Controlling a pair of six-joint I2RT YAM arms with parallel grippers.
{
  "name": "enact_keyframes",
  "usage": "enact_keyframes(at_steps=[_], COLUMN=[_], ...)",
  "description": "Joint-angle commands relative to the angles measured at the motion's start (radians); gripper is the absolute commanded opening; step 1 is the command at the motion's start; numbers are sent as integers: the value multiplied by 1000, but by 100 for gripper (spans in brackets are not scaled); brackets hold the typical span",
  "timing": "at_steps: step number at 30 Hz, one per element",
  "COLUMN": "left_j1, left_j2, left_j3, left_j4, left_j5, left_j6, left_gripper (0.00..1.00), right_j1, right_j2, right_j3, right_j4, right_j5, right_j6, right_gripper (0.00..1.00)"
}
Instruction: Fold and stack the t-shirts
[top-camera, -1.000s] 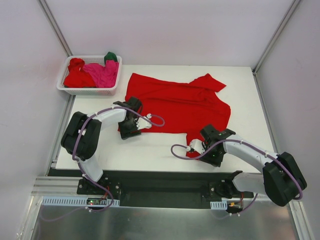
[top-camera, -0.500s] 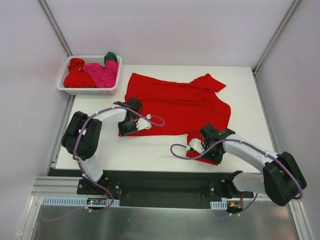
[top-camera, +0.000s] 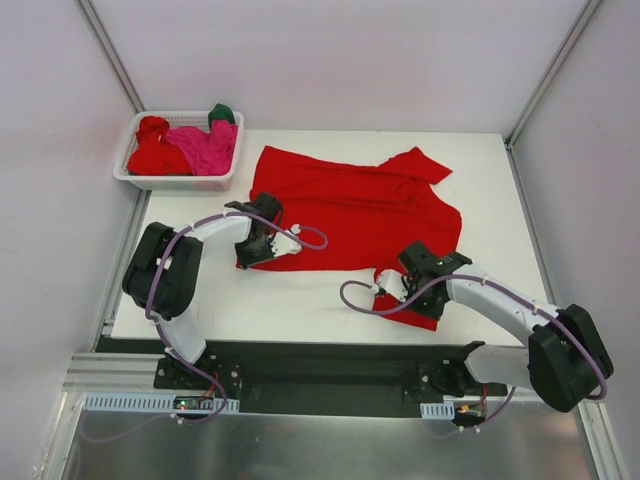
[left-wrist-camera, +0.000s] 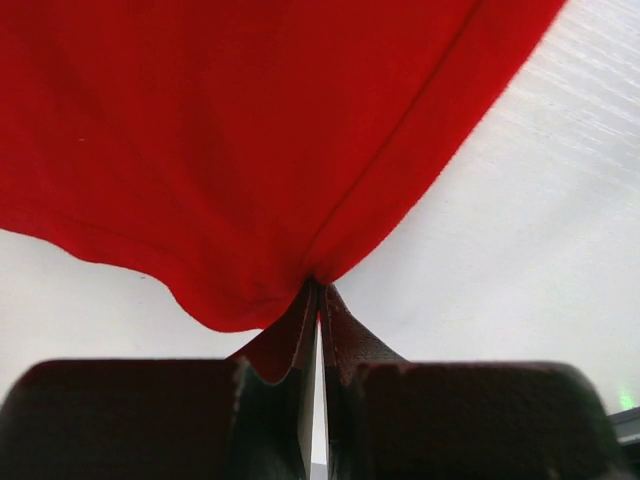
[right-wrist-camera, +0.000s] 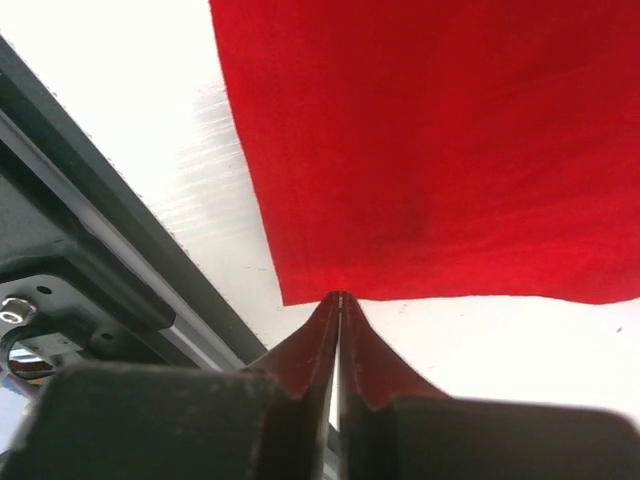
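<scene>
Arms bent low, left pincer and right pincer pinching red t-shirt (near hem)

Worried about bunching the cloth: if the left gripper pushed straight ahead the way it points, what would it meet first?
The red t-shirt itself: the left gripper is shut on its edge, and more of that cloth lies directly ahead on the table. How far it would slide before bunching is unclear.
</scene>
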Motion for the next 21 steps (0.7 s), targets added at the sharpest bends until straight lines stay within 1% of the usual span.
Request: enact_keyframes(at_steps=[1,2,4,5,7,9,10,12,13,14,16,18,19,21], left_j1=[8,6,6,6,8,6,8,8,6,8,6,6,8,8], left_j2=[-6,-6,-10,-18,-22,-22,-21,-16,-15,-12,-4,-2,-4,-2], left_j3=[18,7,-2,-13,-19,-30,-31,-34,-34,-34,-33,-33,-34,-36], left_j4=[1,1,3,3,3,4,6,7,9,9,12,12,12,10], left_j5=[-27,-28,-27,-25,-24,-25,-27,-30,-30,-31,-34,-33,-31,-30], left_j6=[3,4,3,3,0,0,0,0,-2,-3,-5,-5,-6,-6], left_gripper=[2,14,23,34,45,53,55,56,56,56,53,46,36,25], right_j1=[9,9,9,7,7,9,7,7,7,7,7,7,9,9], right_j2=[-9,-12,-21,-27,-30,-38,-38,-38,-36,-36,-33,-30,-27,-21], right_j3=[25,16,13,10,2,-10,-15,-24,-24,-24,-29,-33,-36,-41], right_j4=[-48,-44,-44,-48,-56,-57,-56,-51,-50,-50,-50,-45,-44,-36], right_j5=[2,0,2,2,2,2,0,2,-35,-38,-60,-73,-76,-75], right_j6=[-2,-5,-10,-8,-7,-8,-11,-11,-11,-13,-17,-19,-21,-22], right_gripper=[14,32,40,52,63,69,71,72,71,70,68,68,68,68])
